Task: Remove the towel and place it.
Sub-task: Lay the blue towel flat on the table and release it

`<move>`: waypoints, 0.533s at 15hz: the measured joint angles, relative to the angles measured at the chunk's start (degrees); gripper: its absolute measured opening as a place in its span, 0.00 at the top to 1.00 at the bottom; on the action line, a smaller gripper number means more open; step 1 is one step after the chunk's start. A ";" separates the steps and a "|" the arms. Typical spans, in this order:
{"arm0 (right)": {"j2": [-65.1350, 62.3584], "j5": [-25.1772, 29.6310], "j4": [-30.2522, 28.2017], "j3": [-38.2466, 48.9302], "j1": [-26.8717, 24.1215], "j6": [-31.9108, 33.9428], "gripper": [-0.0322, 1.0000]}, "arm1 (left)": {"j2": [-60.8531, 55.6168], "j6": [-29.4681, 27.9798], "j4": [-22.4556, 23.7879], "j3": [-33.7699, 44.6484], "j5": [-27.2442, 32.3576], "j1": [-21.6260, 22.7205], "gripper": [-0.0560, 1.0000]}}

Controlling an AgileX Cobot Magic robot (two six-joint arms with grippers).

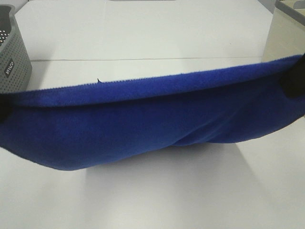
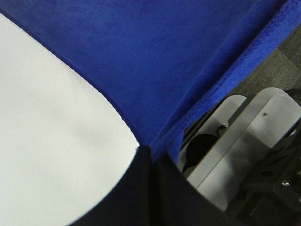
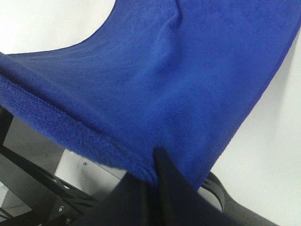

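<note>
The royal-blue towel (image 1: 143, 124) hangs stretched across the whole exterior view, sagging in the middle above the white table (image 1: 143, 38). My left gripper (image 1: 3, 107) holds its left end at the frame's edge, and my right gripper (image 1: 293, 81) holds the right end, a little higher. In the left wrist view the black fingers (image 2: 141, 188) are shut on a corner of the towel (image 2: 155, 61). The right wrist view shows the same: dark fingers (image 3: 162, 174) pinching the hemmed edge of the towel (image 3: 178, 84).
A grey perforated basket (image 1: 12, 52) stands at the far left of the table. A seam line crosses the table behind the towel. At the far right a beige wall or panel (image 1: 288, 33) borders the table.
</note>
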 joint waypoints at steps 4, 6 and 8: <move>-0.52 -0.17 1.66 8.77 0.00 0.00 0.95 | 0.00 -2.81 -3.21 8.59 -0.11 0.00 0.95; -0.52 -0.23 2.81 14.15 0.00 0.00 0.95 | 0.00 -4.18 -4.53 12.15 -0.17 0.00 0.95; 0.34 -0.29 3.15 18.85 0.00 -0.11 0.95 | 0.92 -4.18 -6.02 14.95 -0.17 0.00 0.95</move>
